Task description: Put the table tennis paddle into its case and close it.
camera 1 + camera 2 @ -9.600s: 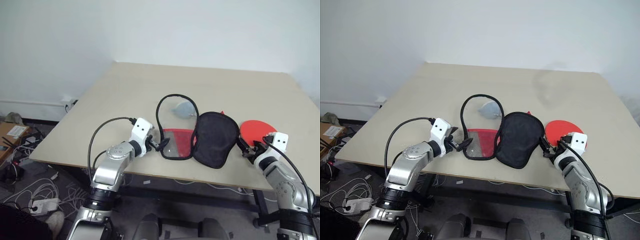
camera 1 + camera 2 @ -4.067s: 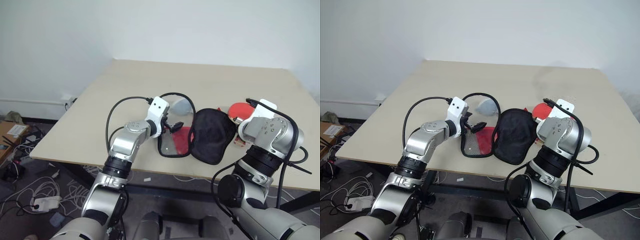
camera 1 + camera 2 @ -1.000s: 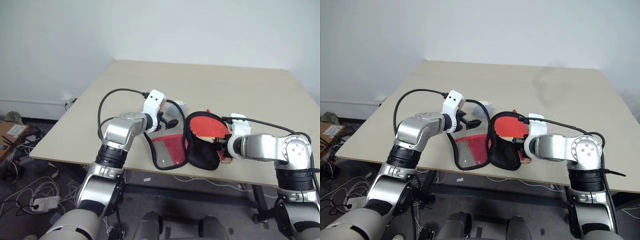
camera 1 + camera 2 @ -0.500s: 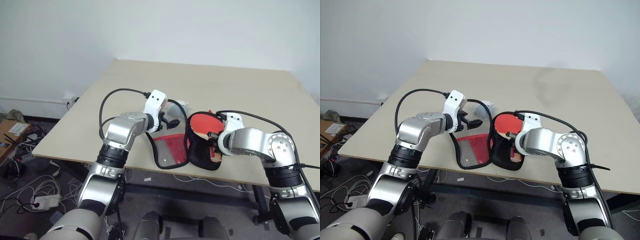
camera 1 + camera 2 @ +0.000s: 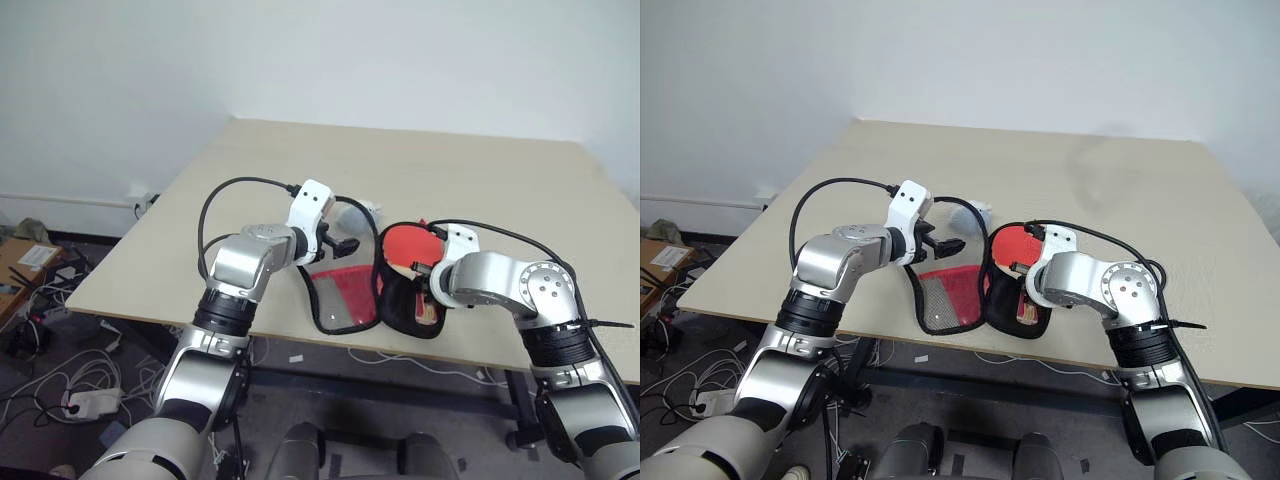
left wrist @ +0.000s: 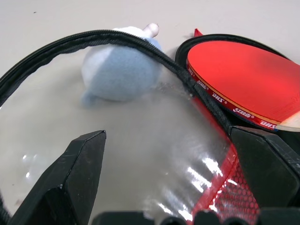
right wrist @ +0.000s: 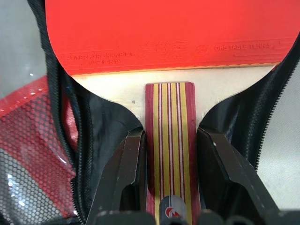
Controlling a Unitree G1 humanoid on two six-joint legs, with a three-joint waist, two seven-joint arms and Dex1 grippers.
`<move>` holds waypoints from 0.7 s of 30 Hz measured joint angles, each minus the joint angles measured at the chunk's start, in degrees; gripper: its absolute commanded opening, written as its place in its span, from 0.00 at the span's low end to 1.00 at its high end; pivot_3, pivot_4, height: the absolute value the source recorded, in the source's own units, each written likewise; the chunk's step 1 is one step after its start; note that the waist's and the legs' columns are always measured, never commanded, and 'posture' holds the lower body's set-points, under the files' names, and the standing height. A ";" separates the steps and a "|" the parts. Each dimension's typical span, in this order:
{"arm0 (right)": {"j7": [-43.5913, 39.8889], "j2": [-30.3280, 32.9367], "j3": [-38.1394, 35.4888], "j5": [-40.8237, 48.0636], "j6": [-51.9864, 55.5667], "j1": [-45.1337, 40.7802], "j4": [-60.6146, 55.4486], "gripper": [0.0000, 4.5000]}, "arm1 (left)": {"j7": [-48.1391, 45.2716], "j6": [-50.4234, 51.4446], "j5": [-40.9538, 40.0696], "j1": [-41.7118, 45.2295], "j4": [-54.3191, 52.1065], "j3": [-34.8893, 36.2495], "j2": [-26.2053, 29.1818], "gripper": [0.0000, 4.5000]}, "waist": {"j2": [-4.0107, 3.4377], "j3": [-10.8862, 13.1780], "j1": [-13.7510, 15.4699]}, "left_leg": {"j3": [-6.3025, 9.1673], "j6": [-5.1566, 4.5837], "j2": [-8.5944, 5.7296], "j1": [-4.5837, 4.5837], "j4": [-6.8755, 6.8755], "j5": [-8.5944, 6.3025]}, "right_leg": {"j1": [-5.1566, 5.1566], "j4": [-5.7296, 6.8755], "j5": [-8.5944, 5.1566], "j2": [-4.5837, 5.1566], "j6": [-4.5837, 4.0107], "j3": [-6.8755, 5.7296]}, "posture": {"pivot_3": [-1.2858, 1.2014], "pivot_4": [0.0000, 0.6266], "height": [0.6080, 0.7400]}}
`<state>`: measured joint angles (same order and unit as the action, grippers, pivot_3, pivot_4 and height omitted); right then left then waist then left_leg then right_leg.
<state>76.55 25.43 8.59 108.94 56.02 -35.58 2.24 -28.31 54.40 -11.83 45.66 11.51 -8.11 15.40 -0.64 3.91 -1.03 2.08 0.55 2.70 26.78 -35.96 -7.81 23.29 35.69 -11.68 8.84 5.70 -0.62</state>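
Observation:
The case (image 5: 400,308) lies open at the table's front edge, black-lined half on the right. Its flap (image 5: 345,298), clear and red mesh, is tilted up on the left. The table tennis paddle (image 5: 405,243) rests in the black half, red face away from me, its striped handle (image 7: 169,108) pointing at me. My right gripper (image 7: 169,133) is shut on that handle, inside the case's narrow end. My left gripper (image 5: 345,243) stands open at the flap's raised black edge, and the clear panel (image 6: 140,136) spans the gap between its fingers.
A small grey-blue and white thing (image 6: 122,70) lies on the table (image 5: 450,170) just behind the flap, seen through the clear panel. The case hangs close to the front edge. Cables and boxes (image 5: 60,390) lie on the floor at the left.
My right gripper has shifted well left and slightly up, bringing the paddle from the table into the black half. The left gripper has moved slightly up and away, and the flap has shifted and tilted.

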 measured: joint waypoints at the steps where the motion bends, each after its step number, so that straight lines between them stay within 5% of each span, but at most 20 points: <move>1: -0.49 -0.30 0.00 -0.89 -0.01 -0.30 0.79 0.28 | 0.06 0.01 0.00 -0.03 -0.05 0.00 0.00 1.00 | 0.00 0.00 -0.01 | 0.00 0.00 0.00 0.00 0.00 0.00 | 0.00 0.00 0.00 0.00 0.00 0.00 | 0.52 0.00 0.61; 11: -4.21 -2.68 -0.18 -8.17 1.24 -1.66 4.31 0.28 | 0.36 0.02 -0.03 -0.05 -0.30 0.01 0.02 1.00 | 0.00 0.00 -0.03 | -0.01 0.01 0.00 0.00 0.00 -0.01 | 0.01 0.00 0.05 0.00 0.02 0.00 | 0.52 0.00 0.61; 19: -8.08 -3.98 -1.42 -13.43 4.32 -1.70 5.28 0.85 | 0.34 0.02 -0.03 -0.05 -0.35 0.01 0.08 1.00 | 0.00 0.00 -0.09 | 0.00 -0.01 0.00 0.01 0.03 0.01 | 0.02 0.01 0.06 -0.01 0.02 0.00 | 0.52 0.00 0.61; 21: -9.41 -4.36 -1.44 -14.17 5.21 -1.76 5.27 0.85 | 0.30 0.02 -0.03 -0.05 -0.42 0.01 0.08 1.00 | 0.00 0.00 -0.12 | -0.01 -0.05 0.00 0.02 0.03 0.04 | 0.02 0.02 0.06 -0.01 0.02 0.00 | 0.52 0.00 0.61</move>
<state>67.14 21.07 7.16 94.77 61.22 -37.34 7.51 -28.01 54.41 -11.85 45.61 11.09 -8.10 15.48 -0.65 3.91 -1.16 2.07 0.50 2.70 26.80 -35.94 -7.78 23.31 35.71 -11.63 8.83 5.72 -0.62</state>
